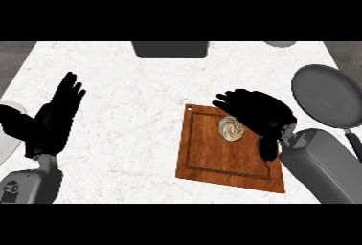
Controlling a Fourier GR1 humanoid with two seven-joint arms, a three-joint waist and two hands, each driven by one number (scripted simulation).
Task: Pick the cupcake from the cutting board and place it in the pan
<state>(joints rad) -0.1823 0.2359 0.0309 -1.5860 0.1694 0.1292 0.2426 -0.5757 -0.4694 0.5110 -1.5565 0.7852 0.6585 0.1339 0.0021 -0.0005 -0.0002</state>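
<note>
Right now the step is to get hold of the cupcake (231, 128). Start with the nearest thing: the right hand (258, 115) reaches in over the cutting board (226, 155). Its fingers curl down just beside the cupcake, which sits under and a bit left of the palm. I cannot tell if the fingers touch it yet, so I judge it is not picked up.

To do this well, I think the hand should come down with fingers on 1 side and the thumb on the other, then close slowly. The cupcake is soft, so it could squash or tip.

A little farther off, up and right of the hand, waits the pan (326, 95) on the worktop (127, 95). The cupcake should go in its middle.

Far to the left, the left hand (53, 119) rests spread flat.
</note>
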